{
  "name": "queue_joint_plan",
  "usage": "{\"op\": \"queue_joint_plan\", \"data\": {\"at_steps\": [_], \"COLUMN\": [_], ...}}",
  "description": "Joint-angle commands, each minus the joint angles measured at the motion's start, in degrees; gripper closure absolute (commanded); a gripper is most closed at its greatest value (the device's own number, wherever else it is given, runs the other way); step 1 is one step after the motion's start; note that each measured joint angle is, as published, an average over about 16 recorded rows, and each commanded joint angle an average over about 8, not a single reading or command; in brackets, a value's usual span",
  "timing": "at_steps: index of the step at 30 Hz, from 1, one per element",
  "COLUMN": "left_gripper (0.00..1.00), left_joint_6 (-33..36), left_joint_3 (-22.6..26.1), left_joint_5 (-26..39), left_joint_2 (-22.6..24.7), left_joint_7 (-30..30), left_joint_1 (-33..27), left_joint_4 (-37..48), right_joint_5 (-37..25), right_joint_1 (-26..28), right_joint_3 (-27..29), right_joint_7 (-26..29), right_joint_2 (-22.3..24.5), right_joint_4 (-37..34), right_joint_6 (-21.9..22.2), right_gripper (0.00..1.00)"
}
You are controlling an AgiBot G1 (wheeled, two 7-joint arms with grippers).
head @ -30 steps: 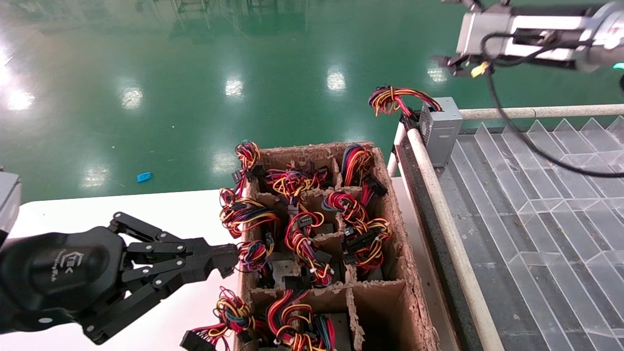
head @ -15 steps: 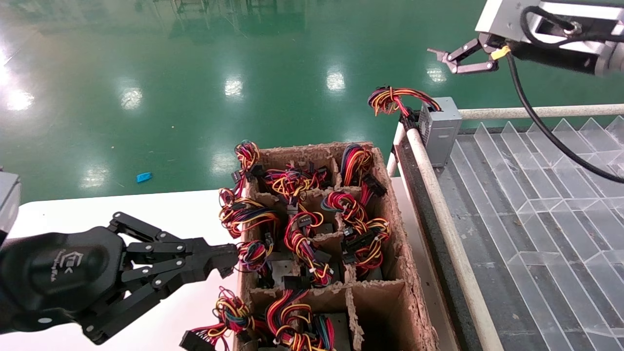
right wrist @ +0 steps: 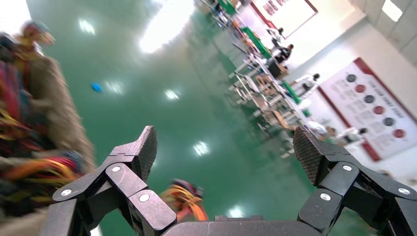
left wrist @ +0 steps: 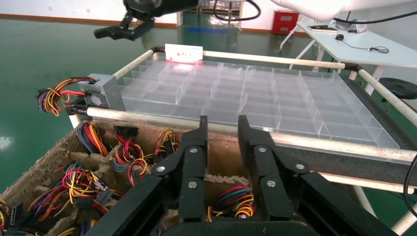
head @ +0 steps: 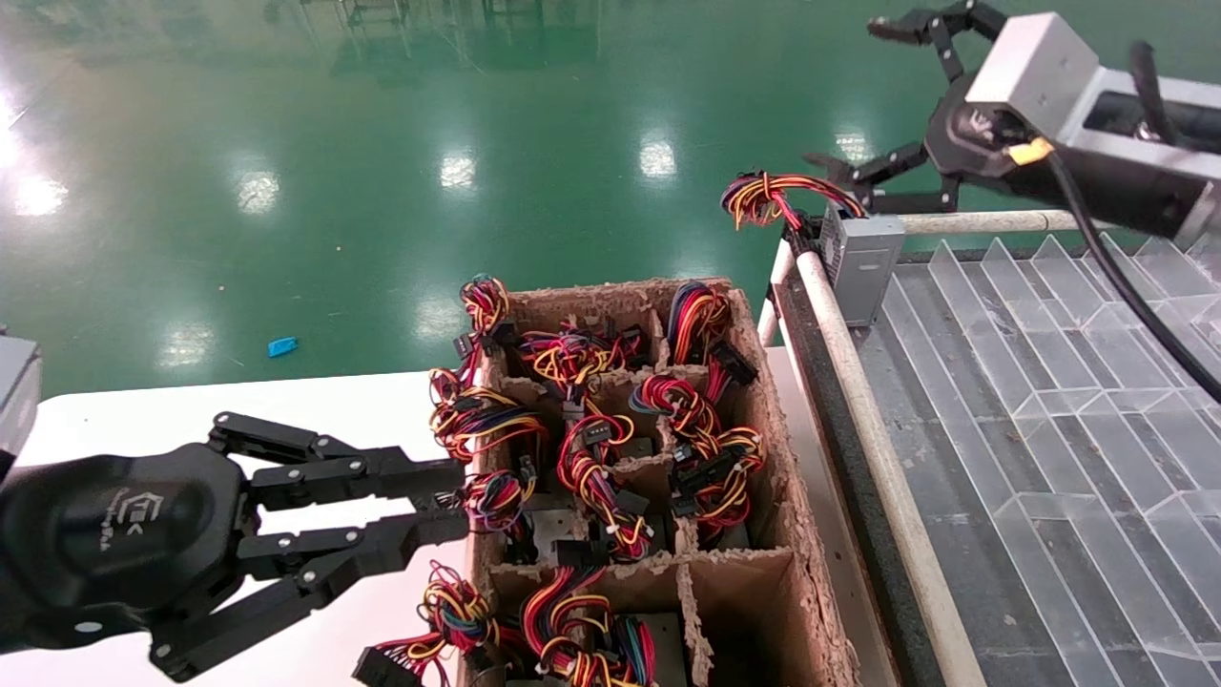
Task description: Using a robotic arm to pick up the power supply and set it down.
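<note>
The power supply [head: 863,256], a grey metal box with a vented side, stands on the far-left corner of the clear divider tray [head: 1049,382]. Its red, yellow and black wires [head: 768,196] stick out to the left. My right gripper [head: 843,93] hangs just above and behind it, open wide, holding nothing. The right wrist view shows the right gripper [right wrist: 226,147] with its jaws far apart and the blurred wires [right wrist: 184,196] below. My left gripper [head: 453,494] is at the left by the cardboard box [head: 763,401], barely open, its fingertips [left wrist: 203,129] at the box's side.
The cardboard box has paper dividers, and its cells hold several more grey units with coloured wire bundles [head: 591,468]. A white table [head: 286,410] lies under it. A white rail [head: 858,401] edges the tray. Green floor lies beyond.
My right gripper has turned and come closer to the power supply, its jaws spread much wider. The left gripper's fingers, shut before, have parted.
</note>
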Motion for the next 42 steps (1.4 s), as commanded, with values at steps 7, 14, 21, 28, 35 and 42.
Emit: {"op": "queue_joint_plan", "data": {"at_steps": [7, 14, 21, 28, 35, 42], "left_gripper": [0.00, 0.00, 0.00, 0.00, 0.00, 0.00], "left_joint_6": [0.0, 0.0, 0.0, 0.0, 0.0, 0.0], "left_joint_3": [0.0, 0.0, 0.0, 0.0, 0.0, 0.0], "left_joint_5": [0.0, 0.0, 0.0, 0.0, 0.0, 0.0], "left_joint_2": [0.0, 0.0, 0.0, 0.0, 0.0, 0.0], "left_joint_7": [0.0, 0.0, 0.0, 0.0, 0.0, 0.0], "left_joint_1": [0.0, 0.0, 0.0, 0.0, 0.0, 0.0], "left_joint_4": [0.0, 0.0, 0.0, 0.0, 0.0, 0.0], "right_joint_5": [6.0, 11.3, 16.5, 21.9, 26.6, 28.4], "right_joint_1": [-7.6, -14.2, -20.9, -27.6, -33.6, -35.9], "right_joint_3": [0.5, 1.0, 1.4, 1.9, 2.3, 2.5], "right_joint_7": [10.4, 19.7, 28.9, 38.2, 46.3, 48.5], "right_joint_2": [3.3, 6.3, 9.2, 12.2, 14.8, 15.8], "right_joint_4": [9.6, 18.1, 26.5, 35.1, 42.7, 45.5], "right_joint_6": [-3.4, -6.3, -9.3, -12.3, -14.9, -15.9], "right_gripper": [0.00, 0.00, 0.00, 0.00, 0.00, 0.00]}}
